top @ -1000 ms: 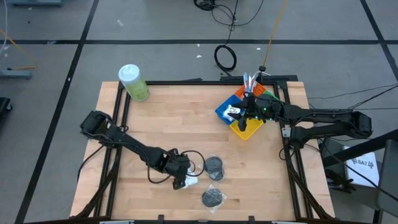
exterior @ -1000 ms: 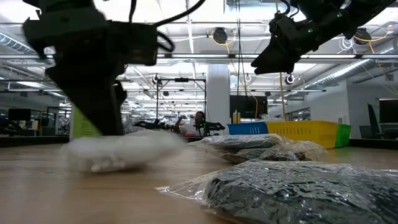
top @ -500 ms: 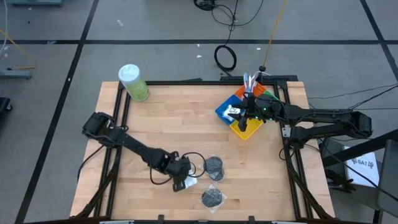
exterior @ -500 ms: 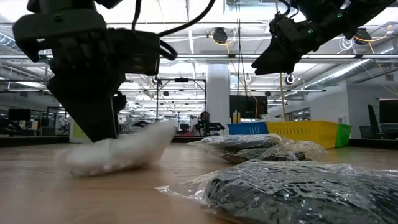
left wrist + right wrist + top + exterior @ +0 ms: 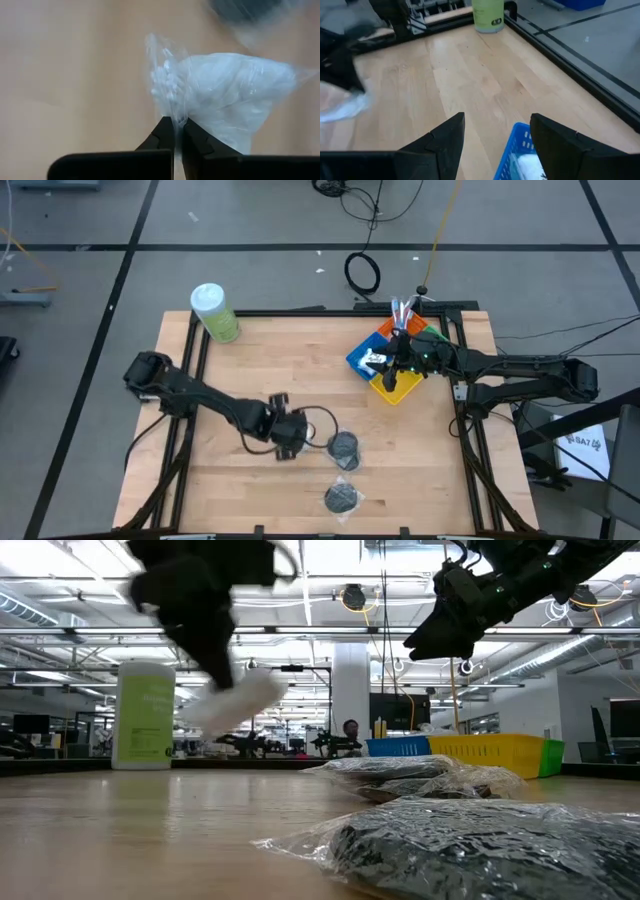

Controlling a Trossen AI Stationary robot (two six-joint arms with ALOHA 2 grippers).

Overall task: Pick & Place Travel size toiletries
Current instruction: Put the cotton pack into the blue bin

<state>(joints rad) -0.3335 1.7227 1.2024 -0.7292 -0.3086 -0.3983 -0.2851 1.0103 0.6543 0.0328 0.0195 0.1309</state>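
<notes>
The left gripper (image 5: 178,131) is now clamped shut on the bag of cotton swabs (image 5: 225,95), which is lifted clear of the desk (image 5: 270,370), hanging just ahead of the fingertips. Pick is judged complete; transfer remains. The right gripper (image 5: 495,130) is held part open above the bins (image 5: 392,385).

The table (image 5: 290,360) is pale blond wood with visible plank seams inside a black frame (image 5: 190,380), and at its far left corner stands a light green bottle (image 5: 218,320) with a white cap. At the far right sit bins in blue (image 5: 362,358), yellow (image 5: 395,390) and orange (image 5: 385,332), while toward the near middle two black round discs (image 5: 344,446) (image 5: 343,498) lie in clear, glossy wrapping. The dark left gripper (image 5: 176,131) pinches a clear bag of white cotton swabs (image 5: 225,95), and the right gripper (image 5: 495,132) is black too, over the blue bin's latticed wall.
</notes>
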